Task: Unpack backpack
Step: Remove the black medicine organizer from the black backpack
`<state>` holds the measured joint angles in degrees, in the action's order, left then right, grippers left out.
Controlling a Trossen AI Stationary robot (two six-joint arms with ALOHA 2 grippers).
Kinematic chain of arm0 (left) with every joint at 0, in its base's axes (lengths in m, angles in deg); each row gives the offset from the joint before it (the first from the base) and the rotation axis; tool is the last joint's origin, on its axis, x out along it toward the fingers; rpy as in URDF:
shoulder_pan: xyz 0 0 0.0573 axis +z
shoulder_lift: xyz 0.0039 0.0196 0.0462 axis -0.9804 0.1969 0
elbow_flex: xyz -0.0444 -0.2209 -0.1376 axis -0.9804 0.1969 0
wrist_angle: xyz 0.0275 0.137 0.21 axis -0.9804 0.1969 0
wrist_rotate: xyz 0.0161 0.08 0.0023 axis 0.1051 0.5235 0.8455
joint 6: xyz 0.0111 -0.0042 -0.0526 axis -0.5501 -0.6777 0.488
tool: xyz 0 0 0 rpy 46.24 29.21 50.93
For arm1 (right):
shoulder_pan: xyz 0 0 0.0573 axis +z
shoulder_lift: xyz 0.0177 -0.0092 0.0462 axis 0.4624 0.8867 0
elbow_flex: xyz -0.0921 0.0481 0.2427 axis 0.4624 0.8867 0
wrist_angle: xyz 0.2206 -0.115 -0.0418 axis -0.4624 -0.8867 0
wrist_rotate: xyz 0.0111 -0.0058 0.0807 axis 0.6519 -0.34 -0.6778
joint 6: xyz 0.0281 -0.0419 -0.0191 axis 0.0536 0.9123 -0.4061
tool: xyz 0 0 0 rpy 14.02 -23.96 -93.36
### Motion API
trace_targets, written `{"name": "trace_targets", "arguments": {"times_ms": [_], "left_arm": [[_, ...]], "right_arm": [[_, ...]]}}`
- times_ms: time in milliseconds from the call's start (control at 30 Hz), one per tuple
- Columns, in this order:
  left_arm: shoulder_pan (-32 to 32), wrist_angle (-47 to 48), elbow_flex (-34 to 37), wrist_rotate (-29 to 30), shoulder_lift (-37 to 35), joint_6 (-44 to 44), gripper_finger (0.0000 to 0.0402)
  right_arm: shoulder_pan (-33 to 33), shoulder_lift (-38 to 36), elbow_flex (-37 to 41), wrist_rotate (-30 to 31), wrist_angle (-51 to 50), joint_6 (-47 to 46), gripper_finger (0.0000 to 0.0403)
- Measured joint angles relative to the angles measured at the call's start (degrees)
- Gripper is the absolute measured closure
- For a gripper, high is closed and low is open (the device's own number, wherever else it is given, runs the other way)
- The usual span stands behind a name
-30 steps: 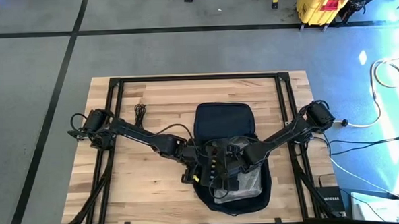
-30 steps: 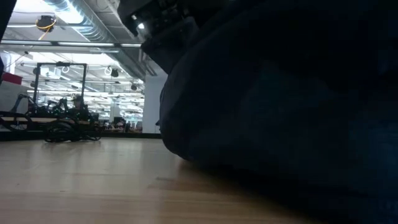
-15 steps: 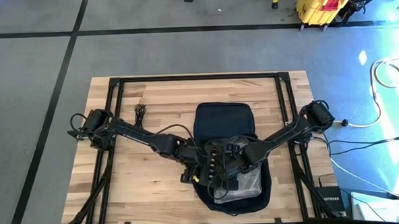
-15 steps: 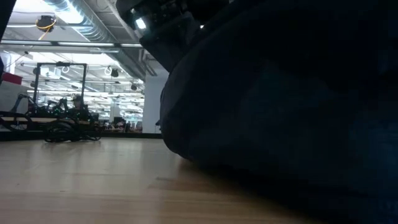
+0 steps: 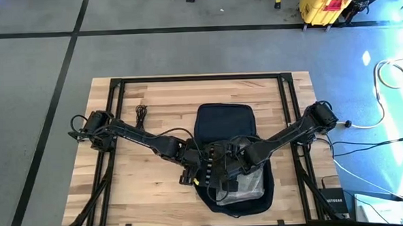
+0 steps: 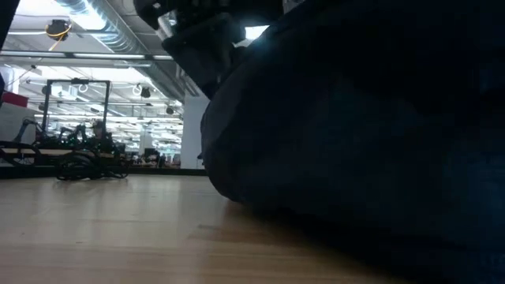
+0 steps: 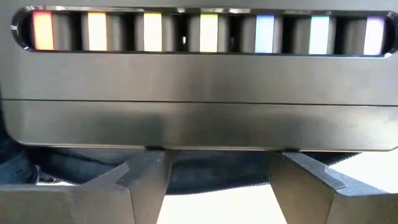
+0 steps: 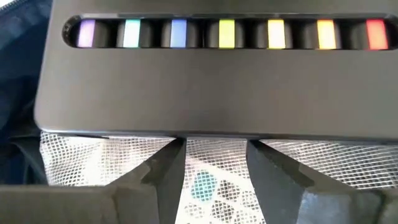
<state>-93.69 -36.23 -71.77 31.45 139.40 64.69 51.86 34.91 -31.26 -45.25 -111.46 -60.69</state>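
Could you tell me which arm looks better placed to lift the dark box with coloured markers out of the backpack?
Neither clearly: both the left gripper and right gripper meet at the dark box over the open backpack, fingers straddling its edge.

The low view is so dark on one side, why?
In the low view the backpack sits right at the camera, a dark unlit mass, while the room behind glows bright. The high view is evenly lit, with glare on the floor at the right edge.

Two slim black jointed arms carry black cables along their links. Each wrist shows two angular dark grey fingers.
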Motion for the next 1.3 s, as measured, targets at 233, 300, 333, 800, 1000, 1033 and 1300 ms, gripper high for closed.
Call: {"name": "trace_targets", "arguments": {"times_ms": [233, 300, 333, 800, 1000, 1033, 1300], "left_arm": [[-0.39, 2.16, 0.00, 1.53, -2.33, 1.58, 0.0165], [-0.64, 2.59, 0.00, 1.50, -2.73, 1.75, 0.0165], [-0.75, 2.82, 0.00, 1.60, -2.80, 1.89, 0.0165], [-1.86, 8.48, -1.88, 3.47, -5.94, 3.59, 0.0165], [-1.88, 8.62, -2.01, 3.91, -5.94, 4.88, 0.0165], [-1.90, 8.86, -2.01, 3.89, -5.94, 5.09, 0.0165], [-2.65, 10.25, -2.01, 5.13, -6.36, 6.28, 0.0165]], "right_arm": [[-0.02, -0.01, -1.71, 1.24, -0.55, 1.53, 0.0249], [-0.02, -0.01, -2.24, 1.39, -0.66, 1.64, 0.0249], [-0.02, -0.01, -2.45, 1.44, -0.66, 1.85, 0.0249], [-1.92, 0.01, -3.88, 0.71, 0.12, 3.89, 0.0249], [-2.81, 0.03, -5.61, -0.42, -2.24, 5.85, 0.0249], [-2.96, 0.03, -6.04, -0.38, -2.55, 6.10, 0.0249], [-3.34, 0.12, -6.87, -0.07, -2.76, 7.32, 0.0249]]}}
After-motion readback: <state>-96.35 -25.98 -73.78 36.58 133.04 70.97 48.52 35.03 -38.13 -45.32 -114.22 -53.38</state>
